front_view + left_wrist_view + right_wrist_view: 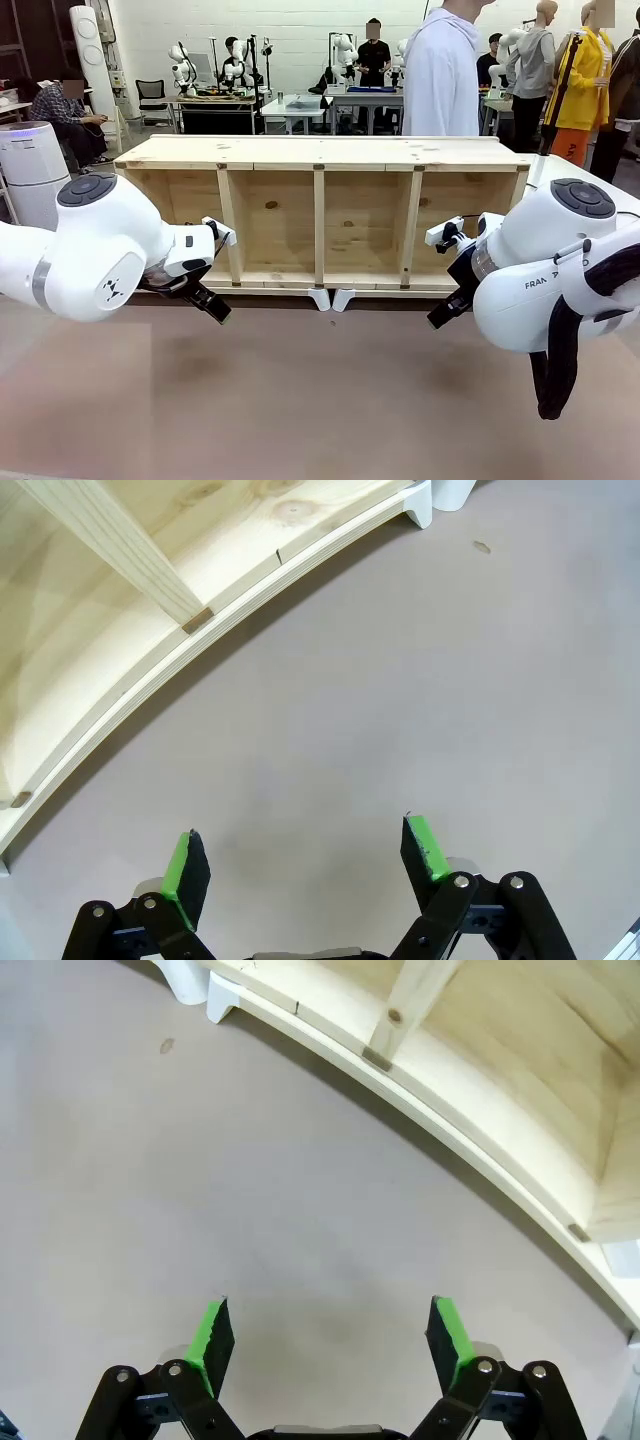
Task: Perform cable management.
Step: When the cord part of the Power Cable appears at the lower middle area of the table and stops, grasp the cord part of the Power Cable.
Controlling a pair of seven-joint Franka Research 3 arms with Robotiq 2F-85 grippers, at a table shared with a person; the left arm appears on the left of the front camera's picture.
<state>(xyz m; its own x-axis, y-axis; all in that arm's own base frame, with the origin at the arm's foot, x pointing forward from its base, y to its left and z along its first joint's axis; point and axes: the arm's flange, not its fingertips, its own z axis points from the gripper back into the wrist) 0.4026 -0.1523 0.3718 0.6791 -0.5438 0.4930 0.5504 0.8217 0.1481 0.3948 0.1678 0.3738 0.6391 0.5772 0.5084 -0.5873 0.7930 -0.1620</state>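
Left end effector (302,832), right end effector (329,1304) (both spread) face shelf (320,152).

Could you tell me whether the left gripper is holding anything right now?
No, in the left wrist view the left gripper is open, with only bare table between its fingers.

Bright even light, sharp, wrist views bowed.

person (441,70) cropped above, shelf (320,205) corners hidden
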